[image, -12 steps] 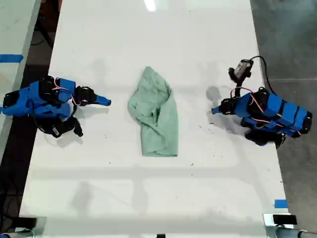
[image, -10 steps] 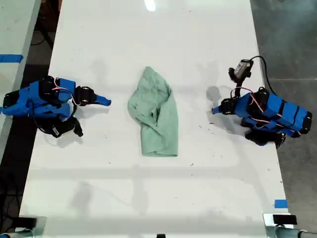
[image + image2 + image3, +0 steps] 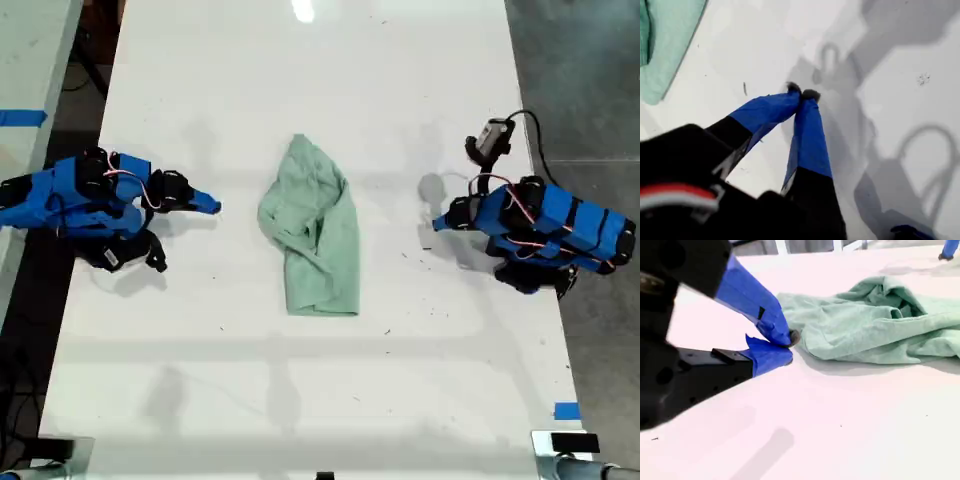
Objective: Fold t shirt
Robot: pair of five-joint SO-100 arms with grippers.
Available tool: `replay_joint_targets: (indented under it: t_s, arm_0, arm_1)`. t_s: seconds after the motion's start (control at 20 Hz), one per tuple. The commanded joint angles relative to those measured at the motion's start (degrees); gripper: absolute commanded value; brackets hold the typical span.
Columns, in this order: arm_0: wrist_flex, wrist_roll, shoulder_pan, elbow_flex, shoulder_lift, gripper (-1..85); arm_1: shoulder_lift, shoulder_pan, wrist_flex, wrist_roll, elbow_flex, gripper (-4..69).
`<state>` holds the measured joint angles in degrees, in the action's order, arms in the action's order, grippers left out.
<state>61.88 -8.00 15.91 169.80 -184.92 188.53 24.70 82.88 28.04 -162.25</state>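
From the exterior view's left, my second hand (image 3: pixel 212 206) sits pressed together and empty, the t shirt (image 3: pixel 315 240) lies bundled mid-counter (image 3: pixel 300 400) (roughly doubled, hardly neat), and my first hand (image 3: pixel 440 222) is likewise closed, so most folding seemingly remains.

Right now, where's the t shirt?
The t shirt lies bunched mid-table in the exterior view, between the two arms and touched by neither.

no legible text, labels, brands or numbers in any view
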Motion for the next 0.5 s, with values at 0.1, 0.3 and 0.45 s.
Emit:
replay_joint_targets:
  t_s: [0.1, 0.3, 0.45]
  arm_0:
    - [2.02, 7.82, -8.53, -31.03, 32.78, -0.2]
    - [7.73, 8.17, -14.24, -61.96, 64.42, -0.2]
    - [13.1, 8.17, -19.25, -87.19, 88.59, 2.2]
  arm_1:
    - [-34.37, -8.53, 1.49, -5.98, 33.4, 1.0]
    - [-58.62, -17.23, 1.58, -9.23, 53.44, 0.8]
    - [-74.09, -23.29, 1.58, -11.6, 65.74, 0.8]
